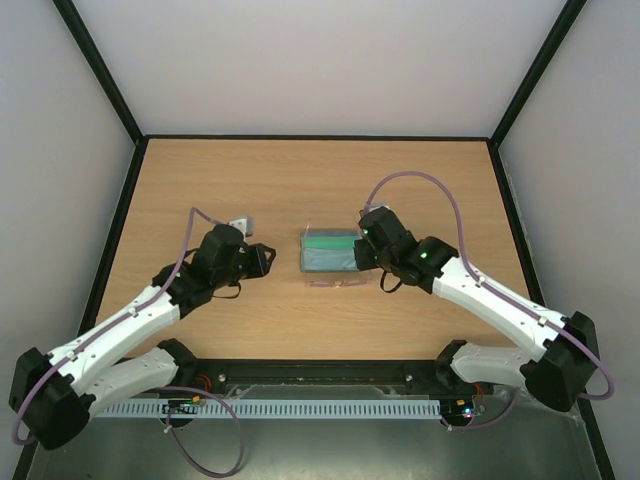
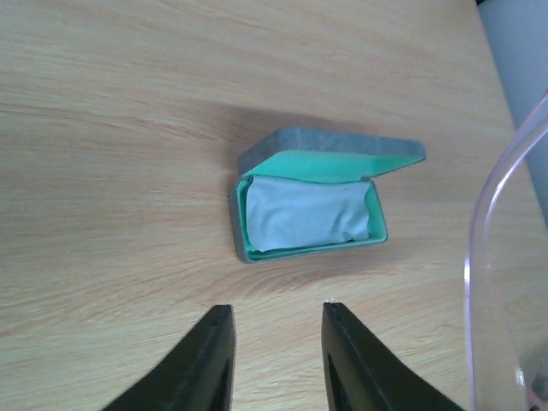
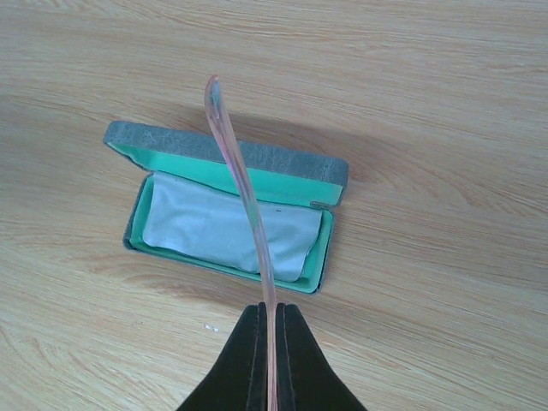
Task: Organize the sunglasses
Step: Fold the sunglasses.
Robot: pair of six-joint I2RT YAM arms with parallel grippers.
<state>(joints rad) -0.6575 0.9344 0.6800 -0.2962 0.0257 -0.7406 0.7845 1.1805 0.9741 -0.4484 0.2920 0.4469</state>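
The sunglasses [image 3: 247,193] were held by the right gripper [image 3: 272,306], whose fingers were pressed together on one slim pink temple arm. That arm rose from between the fingertips and curved across above the case [image 3: 224,156] in the right wrist view (the lenses and the front of the frame did not show there). From above, a faint pink line of the frame showed just beside the case's near long edge, though whether it touched the table [image 1: 200,180] could not be told. The case stood open — grey lid tilted up along its far long side, green lining showing — and the cloth [image 2: 304,214], pale blue and crumpled, lay inside it, covering most of the lining. The right gripper sat at the case's right end. The left gripper [image 2: 276,310] was off the case's left end, apart from it and pointed toward it, its fingers parted by a narrow gap and holding nothing.
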